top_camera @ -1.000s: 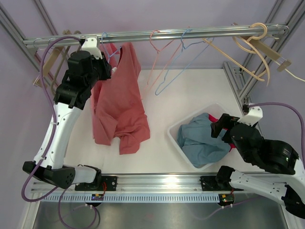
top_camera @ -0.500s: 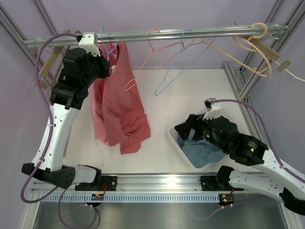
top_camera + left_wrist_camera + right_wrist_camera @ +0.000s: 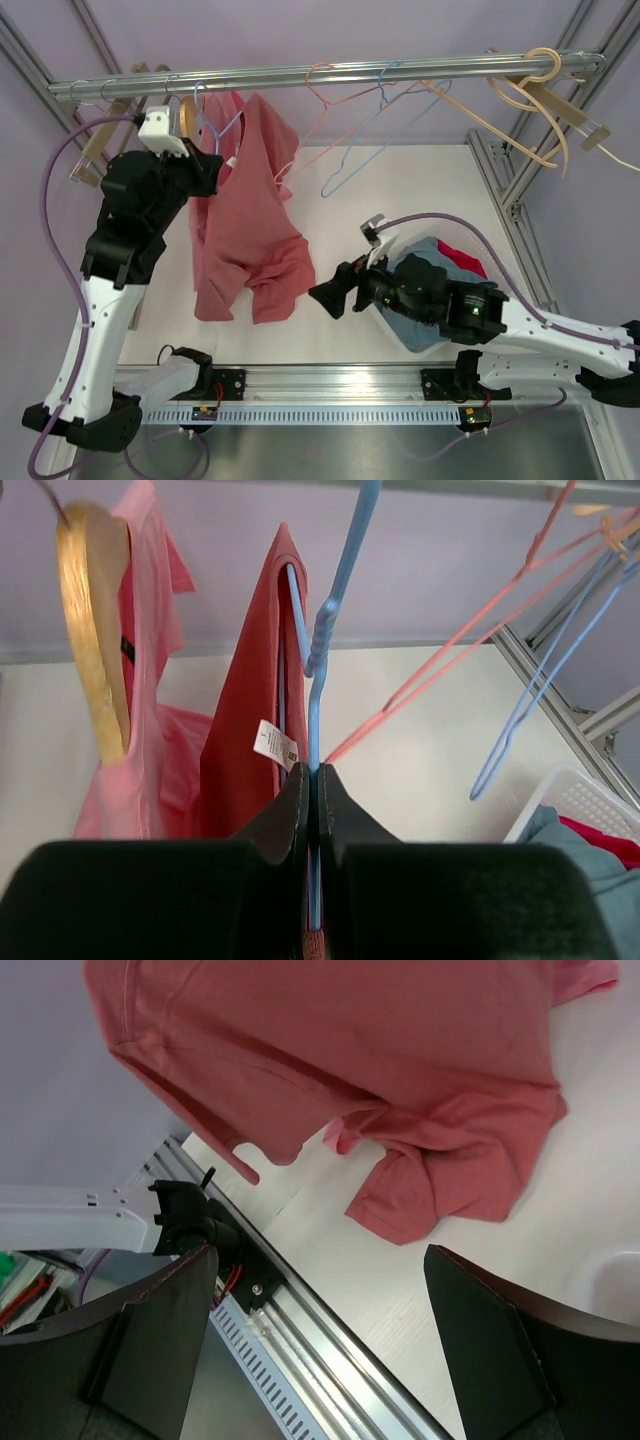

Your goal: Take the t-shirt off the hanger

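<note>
Currently: t-shirt [image 3: 250, 230], red, hangs far-left on blue hanger [image 3: 318, 660], long axis vertical. Left fingers [image 3: 285, 815] pinched tight on its wire. Right fingers [image 3: 160, 1330] spread wide, empty, just right of the hem, nearer it.

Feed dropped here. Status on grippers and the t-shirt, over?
Left gripper shut on blue hanger. Right gripper open, empty, facing t-shirt hem. T-shirt still on hanger. Wooden hanger hangs close beside.

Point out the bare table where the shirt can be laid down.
Bare: the table behind the basket, under the empty hangers, and the strip between the t-shirt and basket, though the right gripper hovers there. Crowded: the left side, where the left arm stands by the t-shirt.
</note>
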You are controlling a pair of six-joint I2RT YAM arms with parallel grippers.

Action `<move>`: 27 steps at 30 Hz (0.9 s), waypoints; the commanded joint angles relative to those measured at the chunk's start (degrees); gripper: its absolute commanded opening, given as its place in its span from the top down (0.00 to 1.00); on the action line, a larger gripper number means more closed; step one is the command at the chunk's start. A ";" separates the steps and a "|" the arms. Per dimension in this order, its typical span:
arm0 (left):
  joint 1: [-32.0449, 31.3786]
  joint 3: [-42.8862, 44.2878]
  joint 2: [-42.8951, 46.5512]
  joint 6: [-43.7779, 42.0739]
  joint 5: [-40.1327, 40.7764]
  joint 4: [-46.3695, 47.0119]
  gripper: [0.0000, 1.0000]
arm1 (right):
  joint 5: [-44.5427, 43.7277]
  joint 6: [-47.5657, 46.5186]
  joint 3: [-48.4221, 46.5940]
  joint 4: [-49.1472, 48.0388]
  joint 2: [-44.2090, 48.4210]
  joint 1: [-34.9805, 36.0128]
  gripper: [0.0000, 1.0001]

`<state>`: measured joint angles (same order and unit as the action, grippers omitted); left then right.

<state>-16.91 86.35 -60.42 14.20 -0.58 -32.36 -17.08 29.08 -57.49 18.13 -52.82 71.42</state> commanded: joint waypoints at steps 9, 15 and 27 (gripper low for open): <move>0.12 -15.84 19.37 16.46 -6.36 6.43 1.00 | -1.11 -8.07 -12.01 -15.84 -22.66 12.85 0.01; 0.03 -18.93 27.37 21.31 -8.56 6.26 1.00 | -3.30 -9.48 -18.78 -17.43 -34.18 16.64 0.01; 0.12 -18.67 29.84 22.19 -7.77 4.94 1.00 | -8.05 -11.33 -28.11 -15.93 -44.04 24.21 0.49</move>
<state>-16.91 67.09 -30.94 35.05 -7.11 -31.48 -21.39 18.92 -82.32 4.08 -96.47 94.21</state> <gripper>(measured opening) 0.025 0.576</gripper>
